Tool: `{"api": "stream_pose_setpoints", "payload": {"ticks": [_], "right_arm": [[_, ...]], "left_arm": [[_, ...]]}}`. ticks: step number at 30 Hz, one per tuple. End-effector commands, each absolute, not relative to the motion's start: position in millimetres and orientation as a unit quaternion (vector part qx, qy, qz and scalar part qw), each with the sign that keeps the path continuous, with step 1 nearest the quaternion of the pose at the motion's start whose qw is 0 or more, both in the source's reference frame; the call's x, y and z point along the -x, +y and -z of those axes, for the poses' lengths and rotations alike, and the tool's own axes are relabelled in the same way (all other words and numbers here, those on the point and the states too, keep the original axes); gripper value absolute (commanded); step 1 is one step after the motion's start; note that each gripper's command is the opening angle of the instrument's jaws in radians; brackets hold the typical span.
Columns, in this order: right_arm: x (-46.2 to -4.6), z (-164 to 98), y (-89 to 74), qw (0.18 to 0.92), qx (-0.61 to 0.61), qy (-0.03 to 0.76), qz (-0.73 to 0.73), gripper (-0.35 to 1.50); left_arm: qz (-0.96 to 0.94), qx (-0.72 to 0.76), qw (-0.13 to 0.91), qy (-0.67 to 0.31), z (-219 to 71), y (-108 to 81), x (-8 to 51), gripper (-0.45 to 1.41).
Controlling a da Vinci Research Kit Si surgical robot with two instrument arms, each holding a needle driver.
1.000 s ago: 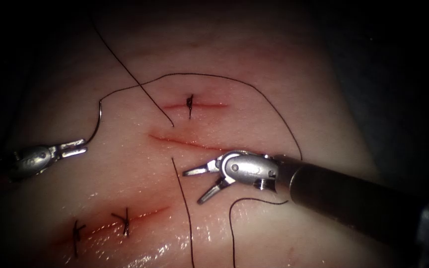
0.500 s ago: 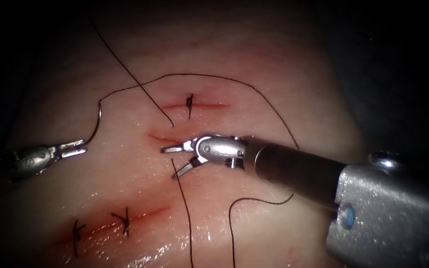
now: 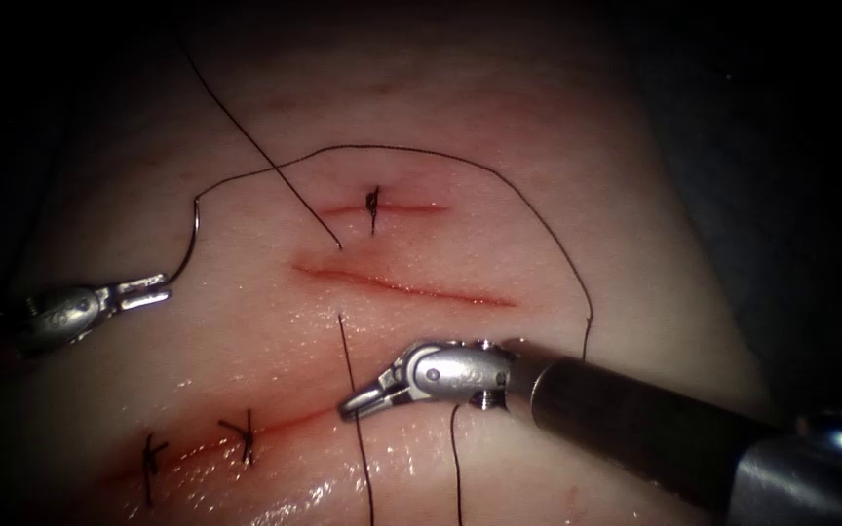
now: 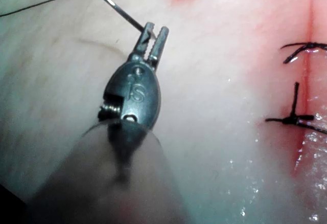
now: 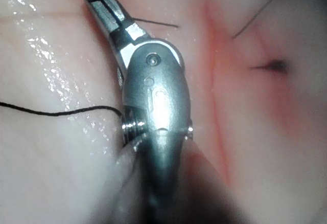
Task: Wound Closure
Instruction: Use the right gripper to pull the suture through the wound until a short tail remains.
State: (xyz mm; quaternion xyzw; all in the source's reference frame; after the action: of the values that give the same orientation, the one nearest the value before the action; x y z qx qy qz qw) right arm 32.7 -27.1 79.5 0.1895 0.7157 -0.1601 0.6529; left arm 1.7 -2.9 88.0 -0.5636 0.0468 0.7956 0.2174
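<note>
Left tool point(image 3: 153, 289): your small steel needle driver sits left of the cut, jaws clenched on the thin curved steel needle point(image 3: 190, 244) near its tip end; needle is out of the tissue.
Needle risk: thin grip, it could swivel if thread tugs.
Open cut point(image 3: 401, 285): long red slit in the pale pork tissue point(image 3: 246, 331), thread passed through but not yet tied.
Black thread point(image 3: 440, 156): loops over the cut from the needle's tail.
Right tool point(image 3: 363, 399): jaws closed on the thread strand below the cut.
Thread risk: hard pull could fray it.
</note>
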Motion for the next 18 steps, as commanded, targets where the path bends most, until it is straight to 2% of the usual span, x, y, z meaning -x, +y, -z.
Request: {"api": "stream_pose_setpoints", "payload": {"ticks": [1, 7, 8, 11, 12, 13, 18], "right_arm": [[-33.5, -77.4, -30.1, 0.642, -0.213, 0.713, 0.183, -0.35], [-33.0, -74.5, -32.8, 0.621, -0.244, 0.714, 0.213, -0.35], [-33.3, -74.5, -32.1, 0.629, -0.235, 0.713, 0.202, -0.25], [-34.1, -75.1, -29.6, 0.665, -0.192, 0.707, 0.145, 1.25], [-34.3, -75.4, -28.3, 0.673, -0.179, 0.707, 0.122, 1.4], [-34.4, -75.8, -27.4, 0.678, -0.17, 0.707, 0.106, 1.45], [-34.3, -78.4, -22.2, 0.694, -0.147, 0.702, 0.06, 1.48]], "left_arm": [[-0.795, 0.565, 0.217, 0.047, -88.8, -2.8, -1.1, -0.45], [-0.795, 0.565, 0.217, 0.047, -88.9, -2.7, -1.1, -0.45], [-0.795, 0.565, 0.217, 0.047, -88.9, -2.7, -1.1, -0.45], [-0.794, 0.566, 0.216, 0.047, -88.9, -2.8, -1.1, -0.45], [-0.794, 0.566, 0.216, 0.047, -88.9, -2.8, -1.1, -0.45], [-0.794, 0.566, 0.216, 0.047, -88.9, -2.8, -1.1, -0.45], [-0.794, 0.566, 0.216, 0.047, -88.9, -2.8, -1.1, -0.45]]}}
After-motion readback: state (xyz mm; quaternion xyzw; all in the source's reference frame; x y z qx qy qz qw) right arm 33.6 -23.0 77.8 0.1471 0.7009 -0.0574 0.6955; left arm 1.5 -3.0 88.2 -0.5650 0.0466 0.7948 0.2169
